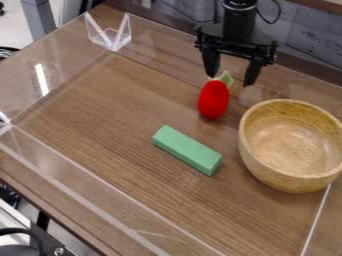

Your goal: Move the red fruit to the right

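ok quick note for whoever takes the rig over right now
Gripper: open, holding nothing, over the leafy stem end of the red toy fruit.
Fruit: lying on the table, left of the wooden bowl in the picture, above the green block.
Done: no grip on the fruit.
Left: grip it, move it right, release; mind the bowl on that side.
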Robot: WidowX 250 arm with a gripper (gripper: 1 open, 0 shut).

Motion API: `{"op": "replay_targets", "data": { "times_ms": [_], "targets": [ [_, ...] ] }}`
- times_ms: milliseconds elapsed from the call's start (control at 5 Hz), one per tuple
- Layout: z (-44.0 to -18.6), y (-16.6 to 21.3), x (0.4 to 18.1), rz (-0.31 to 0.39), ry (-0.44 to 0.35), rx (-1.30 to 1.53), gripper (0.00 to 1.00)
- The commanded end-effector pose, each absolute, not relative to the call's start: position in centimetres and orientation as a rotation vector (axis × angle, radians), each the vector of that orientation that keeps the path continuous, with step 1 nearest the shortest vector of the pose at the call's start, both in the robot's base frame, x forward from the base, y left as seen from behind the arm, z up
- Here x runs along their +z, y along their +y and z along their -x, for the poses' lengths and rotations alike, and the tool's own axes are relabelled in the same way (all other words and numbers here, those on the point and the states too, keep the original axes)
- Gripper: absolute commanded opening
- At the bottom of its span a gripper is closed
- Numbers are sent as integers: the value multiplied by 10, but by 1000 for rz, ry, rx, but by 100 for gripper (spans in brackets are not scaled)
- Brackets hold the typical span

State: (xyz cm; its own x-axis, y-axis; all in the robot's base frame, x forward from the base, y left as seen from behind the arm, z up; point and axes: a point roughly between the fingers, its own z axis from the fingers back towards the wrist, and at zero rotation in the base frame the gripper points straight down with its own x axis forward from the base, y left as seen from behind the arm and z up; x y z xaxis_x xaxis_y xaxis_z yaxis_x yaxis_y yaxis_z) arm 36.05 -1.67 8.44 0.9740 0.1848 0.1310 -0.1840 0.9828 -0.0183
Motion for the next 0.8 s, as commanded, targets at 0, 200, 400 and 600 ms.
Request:
{"op": "replay_targets", "data": {
  "times_ms": [0,200,400,600],
  "targets": [
    [-360,-12,94,7,-157,141,100],
    [-356,-6,95,6,-149,103,100],
    [-355,-4,85,4,-152,128,100],
    [-351,13,85,6,-148,147,100]
  ]
}}
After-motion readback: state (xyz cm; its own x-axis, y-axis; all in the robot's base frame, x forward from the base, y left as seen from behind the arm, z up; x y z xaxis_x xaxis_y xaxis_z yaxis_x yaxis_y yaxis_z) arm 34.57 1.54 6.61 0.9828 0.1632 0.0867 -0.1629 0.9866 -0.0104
